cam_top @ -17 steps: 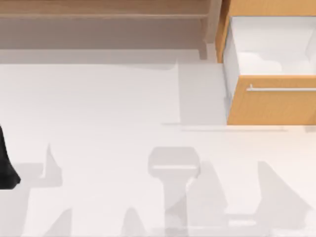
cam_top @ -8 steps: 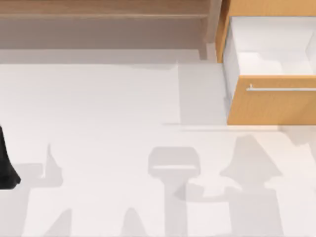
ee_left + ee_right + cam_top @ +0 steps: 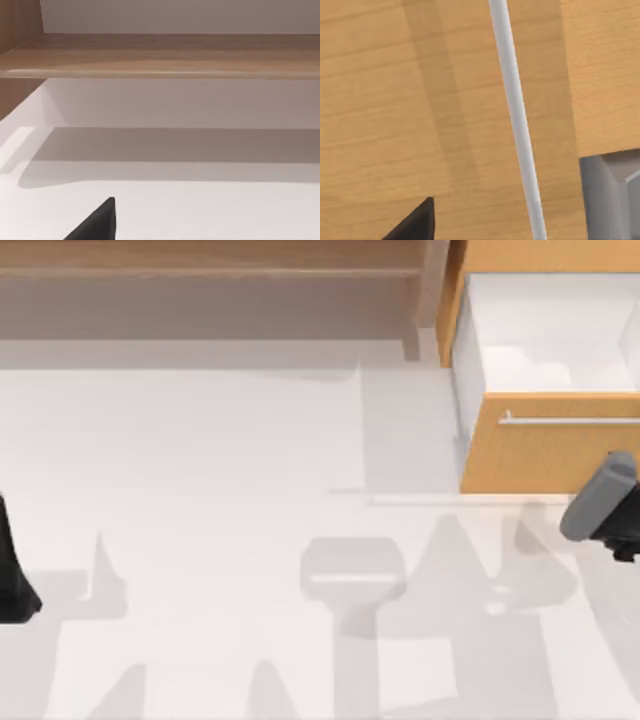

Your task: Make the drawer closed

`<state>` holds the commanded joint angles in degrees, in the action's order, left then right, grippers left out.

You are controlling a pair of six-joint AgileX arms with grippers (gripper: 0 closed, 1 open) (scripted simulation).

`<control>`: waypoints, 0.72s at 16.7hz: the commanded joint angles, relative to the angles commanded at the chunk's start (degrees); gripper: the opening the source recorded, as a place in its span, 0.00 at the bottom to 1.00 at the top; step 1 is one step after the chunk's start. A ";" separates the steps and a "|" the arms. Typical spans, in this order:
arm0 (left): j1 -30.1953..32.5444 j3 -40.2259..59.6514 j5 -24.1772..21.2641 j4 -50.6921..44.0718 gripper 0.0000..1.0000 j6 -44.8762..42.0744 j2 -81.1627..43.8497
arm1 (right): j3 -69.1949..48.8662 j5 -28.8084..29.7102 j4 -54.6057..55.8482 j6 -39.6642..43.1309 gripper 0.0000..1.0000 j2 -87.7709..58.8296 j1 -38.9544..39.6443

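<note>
The drawer [image 3: 548, 450] stands pulled out at the back right of the top view. It has an orange-tan wooden front, a thin silver bar handle [image 3: 570, 421] and white inner walls [image 3: 545, 335]. My right arm [image 3: 603, 502] reaches in from the right edge, its grey end just in front of the drawer front's right part. The right wrist view is close on the wooden front [image 3: 385, 100], with the handle [image 3: 516, 120] running across it. My left arm [image 3: 12, 575] is parked at the left edge.
A long brown wooden shelf [image 3: 210, 260] runs along the back, also seen in the left wrist view as the shelf [image 3: 160, 55], and its support post [image 3: 430, 290] stands next to the drawer cabinet. The white table [image 3: 230, 460] spreads in front of it.
My right arm has come into the top view from the right edge, up close to the drawer front. Its shadow has shifted on the table. The drawer and the left arm have not moved.
</note>
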<state>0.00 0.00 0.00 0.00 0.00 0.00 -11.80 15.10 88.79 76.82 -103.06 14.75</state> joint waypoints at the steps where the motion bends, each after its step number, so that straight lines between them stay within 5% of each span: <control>1: 0.00 0.00 0.00 0.00 1.00 0.00 0.00 | -0.05 1.59 2.93 3.04 1.00 -2.50 1.31; 5: 0.00 0.00 0.00 0.00 1.00 0.00 0.00 | -0.43 5.98 10.80 11.16 1.00 -9.30 4.67; 12: 0.00 0.00 0.00 0.00 1.00 0.00 0.00 | -0.55 6.43 11.65 12.21 1.00 -10.40 4.84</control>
<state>0.00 0.00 0.00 0.00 0.00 0.00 -12.35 21.53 100.44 89.03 -113.46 19.59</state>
